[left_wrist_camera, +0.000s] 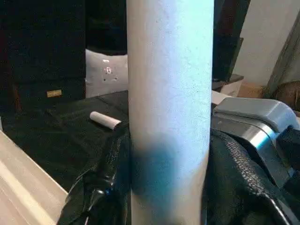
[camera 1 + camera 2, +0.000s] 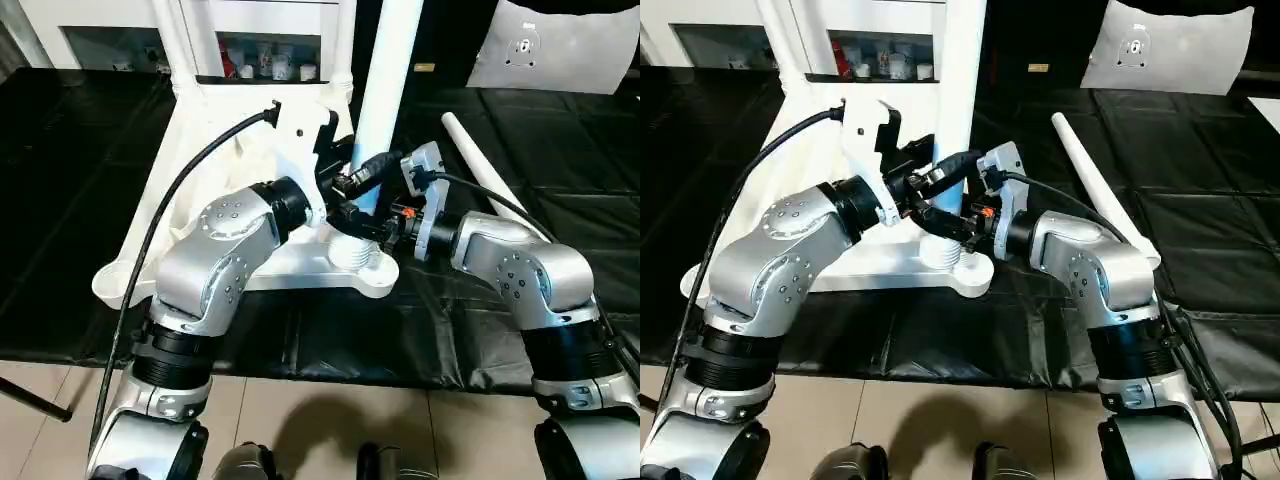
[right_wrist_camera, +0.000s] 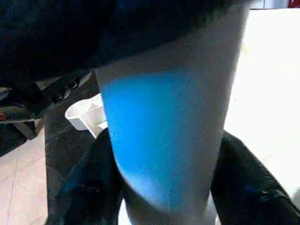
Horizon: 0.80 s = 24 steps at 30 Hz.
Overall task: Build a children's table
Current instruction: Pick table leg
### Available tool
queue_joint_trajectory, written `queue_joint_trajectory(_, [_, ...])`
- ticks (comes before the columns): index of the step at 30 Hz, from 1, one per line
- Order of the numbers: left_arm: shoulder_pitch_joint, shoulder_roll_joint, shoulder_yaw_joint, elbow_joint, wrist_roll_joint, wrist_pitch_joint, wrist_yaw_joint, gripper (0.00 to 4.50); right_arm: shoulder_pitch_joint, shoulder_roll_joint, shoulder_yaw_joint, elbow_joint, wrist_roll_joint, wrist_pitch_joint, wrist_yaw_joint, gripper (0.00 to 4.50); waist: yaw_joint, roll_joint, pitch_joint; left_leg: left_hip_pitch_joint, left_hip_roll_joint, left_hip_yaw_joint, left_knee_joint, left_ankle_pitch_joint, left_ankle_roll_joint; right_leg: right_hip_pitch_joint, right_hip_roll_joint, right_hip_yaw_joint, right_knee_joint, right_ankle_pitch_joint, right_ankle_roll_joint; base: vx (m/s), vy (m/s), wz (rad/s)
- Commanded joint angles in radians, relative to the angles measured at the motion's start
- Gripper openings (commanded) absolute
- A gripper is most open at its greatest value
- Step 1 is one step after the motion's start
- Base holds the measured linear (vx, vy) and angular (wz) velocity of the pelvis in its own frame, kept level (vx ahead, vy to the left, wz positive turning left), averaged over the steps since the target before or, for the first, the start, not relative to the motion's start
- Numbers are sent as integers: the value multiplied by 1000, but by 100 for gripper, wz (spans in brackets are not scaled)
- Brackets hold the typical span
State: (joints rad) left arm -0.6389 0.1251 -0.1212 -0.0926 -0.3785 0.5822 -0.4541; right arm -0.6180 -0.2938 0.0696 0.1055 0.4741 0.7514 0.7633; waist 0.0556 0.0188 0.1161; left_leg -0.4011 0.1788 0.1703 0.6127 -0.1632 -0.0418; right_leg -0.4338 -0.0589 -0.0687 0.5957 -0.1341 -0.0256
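An upright white tubular leg [image 2: 385, 110] stands in the near corner socket [image 2: 358, 258] of the overturned white table top [image 2: 215, 190], which lies on black sheeting [image 2: 90, 170] over a pale tiled floor [image 2: 300, 420]. Two further legs [image 2: 180, 45] rise from the far sockets, their upper ends cut off by the frame. A loose leg [image 2: 490, 180] lies flat on the sheeting to the robot's right, well apart from the top. The left gripper [image 2: 345, 195] and the right gripper [image 2: 385, 228] both meet the upright leg just above the socket. In each wrist view, black fingers [image 1: 101, 183] [image 3: 91, 187] flank the tube on both sides, pressed to it; each pair of jaws is clamped on the leg. The threaded foot of the leg is plainly visible just below the grippers. A white panel [image 2: 555, 45] leans at the far right; its small central mark is probably a fitting or a printed symbol, and it cannot be read. Shelf items [image 2: 265, 65] behind the table carry no legible writing.
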Motion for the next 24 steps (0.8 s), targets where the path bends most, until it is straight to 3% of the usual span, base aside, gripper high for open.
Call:
queue_joint_trajectory(1, [-1, -2, -1, -30, -13, 11, -8, 192, -9, -1, -5, 17, 0, -13, -3, 225, 1, -12, -105, 17, 35, -9, -56, -127, 57, 73, -66, 41, -71, -312, -154, 0, 0, 0])
queue_joint_trajectory(3, [-1, -4, 2, -31, -17, 16, -7, 192, -9, 0, -5, 19, -2, -14, -3, 203, 1, -13, -105, 17, 33, -8, -55, -132, 55, 74, -67, 41, -72, -320, -152, 0, 0, 0])
queue_joint_trajectory(13, [-8, -19, 15, -30, -17, 34, 21, 192, 1, 2, -14, 18, 5, 2, -2, 193, 4, -11, -109, 18, 34, -8, -54, -133, 51, 75, -66, 40, -72, -319, -153, 0, 0, 0])
queue_joint_trajectory(16, [-13, -25, 27, -28, -24, 43, 27, 262, 4, 5, -13, 28, -7, -18, -6, 192, 5, -12, -111, 16, 33, -8, -53, -130, 51, 76, -67, 40, -71, -316, -153, 0, 0, 0])
queue_joint_trajectory(24, [-12, -24, 26, -49, -42, 57, 13, 262, 10, 3, 0, 33, -26, -62, 4, 191, 5, -14, -112, 17, 35, -9, -53, -135, 50, 74, -67, 40, -71, -327, -149, 0, 0, 0])
